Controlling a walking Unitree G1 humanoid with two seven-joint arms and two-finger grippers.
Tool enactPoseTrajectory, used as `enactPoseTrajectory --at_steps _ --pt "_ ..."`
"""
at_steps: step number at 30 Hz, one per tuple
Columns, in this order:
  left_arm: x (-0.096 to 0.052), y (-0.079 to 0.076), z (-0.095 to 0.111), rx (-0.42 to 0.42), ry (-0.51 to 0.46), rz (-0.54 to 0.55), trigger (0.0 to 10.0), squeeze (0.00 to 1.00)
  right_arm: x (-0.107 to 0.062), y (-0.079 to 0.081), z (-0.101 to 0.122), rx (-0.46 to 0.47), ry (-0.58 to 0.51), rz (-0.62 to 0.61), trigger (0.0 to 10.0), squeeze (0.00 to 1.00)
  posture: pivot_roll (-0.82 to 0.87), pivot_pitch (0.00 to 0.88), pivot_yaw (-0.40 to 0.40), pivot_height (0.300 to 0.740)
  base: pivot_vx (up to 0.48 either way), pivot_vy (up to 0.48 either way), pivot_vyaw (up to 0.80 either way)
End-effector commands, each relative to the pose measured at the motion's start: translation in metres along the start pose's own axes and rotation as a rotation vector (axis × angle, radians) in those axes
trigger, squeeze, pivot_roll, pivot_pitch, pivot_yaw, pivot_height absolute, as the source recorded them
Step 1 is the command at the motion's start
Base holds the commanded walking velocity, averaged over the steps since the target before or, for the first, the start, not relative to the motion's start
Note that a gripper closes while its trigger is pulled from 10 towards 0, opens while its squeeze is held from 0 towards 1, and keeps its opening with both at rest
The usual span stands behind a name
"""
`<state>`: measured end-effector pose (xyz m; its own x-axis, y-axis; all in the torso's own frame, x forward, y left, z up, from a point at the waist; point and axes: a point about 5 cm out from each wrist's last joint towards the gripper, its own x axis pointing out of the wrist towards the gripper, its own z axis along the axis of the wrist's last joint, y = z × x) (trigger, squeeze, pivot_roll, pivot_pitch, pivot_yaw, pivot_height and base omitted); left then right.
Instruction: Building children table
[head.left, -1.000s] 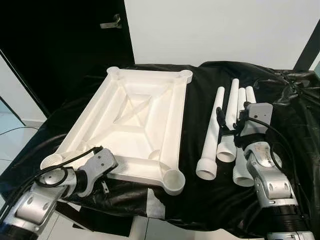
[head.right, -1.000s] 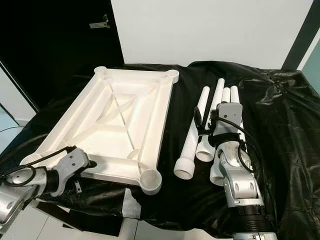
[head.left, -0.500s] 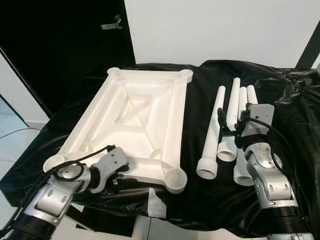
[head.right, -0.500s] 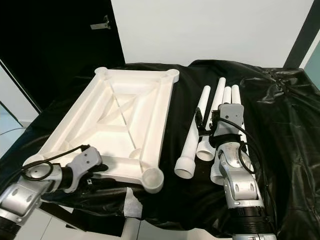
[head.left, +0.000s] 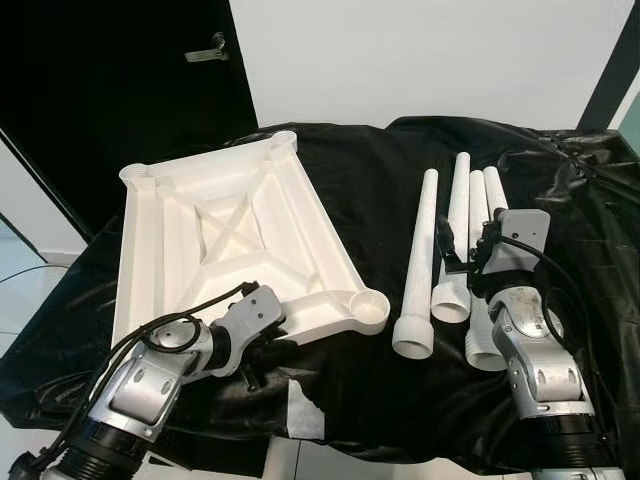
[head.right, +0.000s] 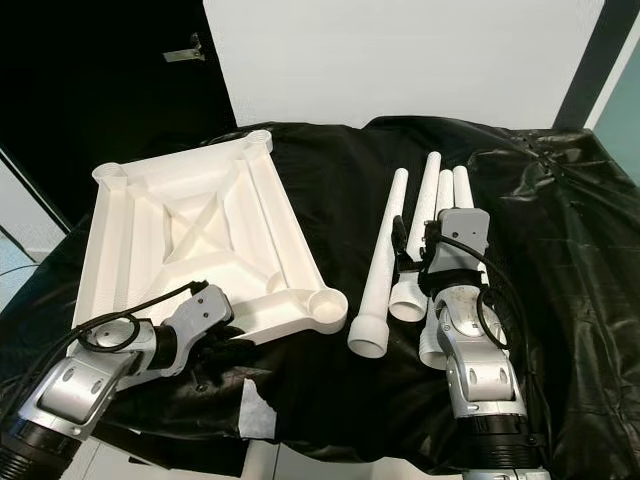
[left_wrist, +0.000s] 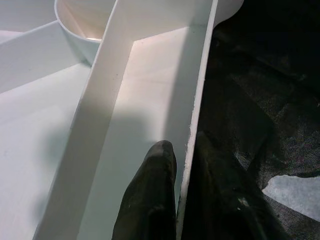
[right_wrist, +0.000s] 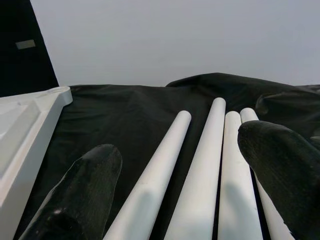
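The white tabletop (head.left: 220, 240) lies upside down on the black cloth, ribs and corner sockets facing up. My left gripper (head.left: 262, 340) is at its near edge and shut on the rim. In the left wrist view one finger (left_wrist: 150, 200) is inside the rim of the tabletop (left_wrist: 145, 100) and the other outside. Several white table legs (head.left: 420, 260) lie side by side to the right. My right gripper (head.left: 466, 248) hovers open just above their middles, and the legs (right_wrist: 200, 165) run between its fingers (right_wrist: 75, 200) in the right wrist view.
Black cloth (head.left: 350, 180) covers the whole work surface and hangs over its front edge. A white scrap (head.left: 300, 415) lies at the front edge. A dark doorway (head.left: 110, 90) stands at the back left, next to a white wall. The cloth is bunched at the far right.
The tabletop has turned on the cloth: its far end swung left and its near right corner moved towards the legs. My left arm moved in with it. The right arm stayed put.
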<state>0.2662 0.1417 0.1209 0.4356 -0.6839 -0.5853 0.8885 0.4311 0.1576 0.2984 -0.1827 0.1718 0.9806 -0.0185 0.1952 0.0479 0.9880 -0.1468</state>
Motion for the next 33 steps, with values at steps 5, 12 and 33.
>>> enactPoseTrajectory --at_steps 5,12,33 --pt "-0.003 0.015 0.013 -0.061 -0.070 0.250 10.0 1.00 0.000 0.002 -0.001 0.023 0.015 -0.006 10.0 0.00 -0.03 0.000 0.080 0.740 0.000 0.000 0.00" --pt "-0.013 0.006 0.043 -0.082 -0.283 0.105 10.0 0.00 0.000 0.000 0.001 0.034 0.015 -0.018 10.0 0.00 -0.03 0.000 0.079 0.740 0.000 0.000 0.00" --pt "-0.012 0.014 0.083 -0.129 -0.515 0.192 10.0 0.00 -0.034 -0.021 -0.011 0.099 0.211 -0.313 10.0 0.00 -0.06 0.000 0.087 0.740 0.000 0.000 0.00"
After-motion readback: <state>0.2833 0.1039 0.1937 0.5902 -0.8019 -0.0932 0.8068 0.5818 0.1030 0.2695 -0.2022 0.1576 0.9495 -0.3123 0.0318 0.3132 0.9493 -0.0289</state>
